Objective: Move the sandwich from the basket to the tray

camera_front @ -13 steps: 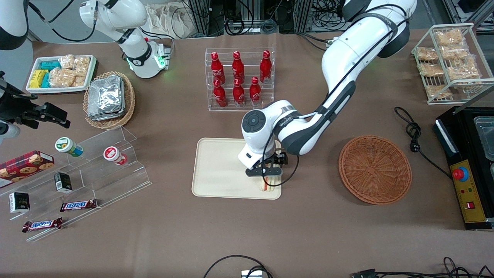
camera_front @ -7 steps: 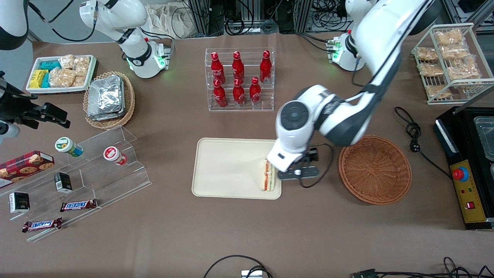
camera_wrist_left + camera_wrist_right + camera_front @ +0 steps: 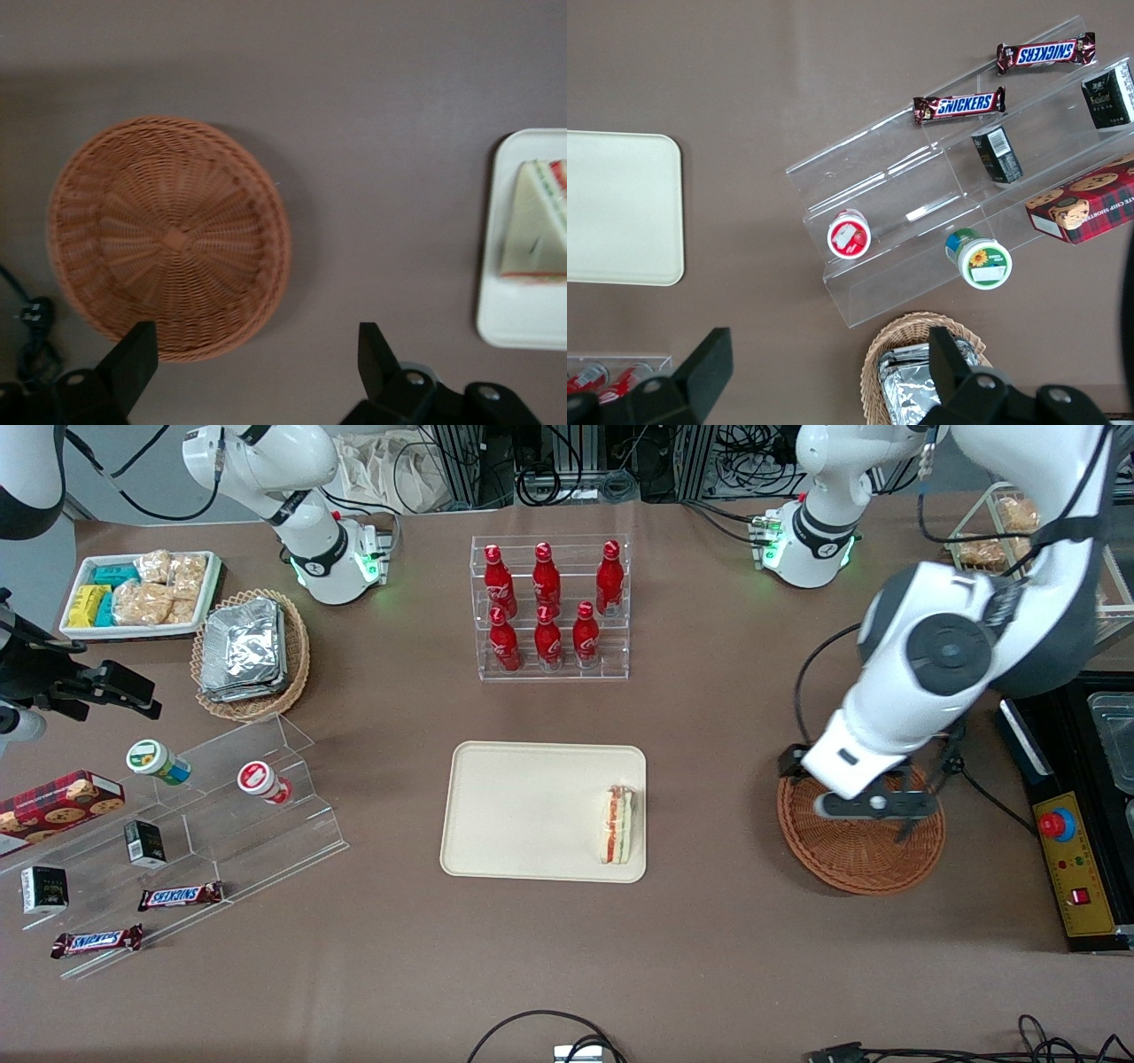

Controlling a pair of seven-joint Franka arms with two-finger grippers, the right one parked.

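The sandwich (image 3: 618, 825) (image 3: 537, 224) lies on the cream tray (image 3: 523, 815) (image 3: 514, 319), close to the tray's edge nearest the basket. The reddish-brown wicker basket (image 3: 850, 859) (image 3: 168, 235) holds nothing and sits toward the working arm's end of the table. My left gripper (image 3: 873, 806) (image 3: 257, 367) hangs high over the basket, open, with nothing between its fingers (image 3: 133, 359).
A clear rack of red bottles (image 3: 549, 607) stands farther from the front camera than the tray. A black cable and plug (image 3: 948, 735) lie beside the basket, next to a black control box (image 3: 1067, 841). A wire rack of snack packets (image 3: 1028, 558) stands at the working arm's end.
The gripper let go of the sandwich on the tray, rose, and swung toward the working arm's end until it hung over the basket. The sandwich stays where it was set.
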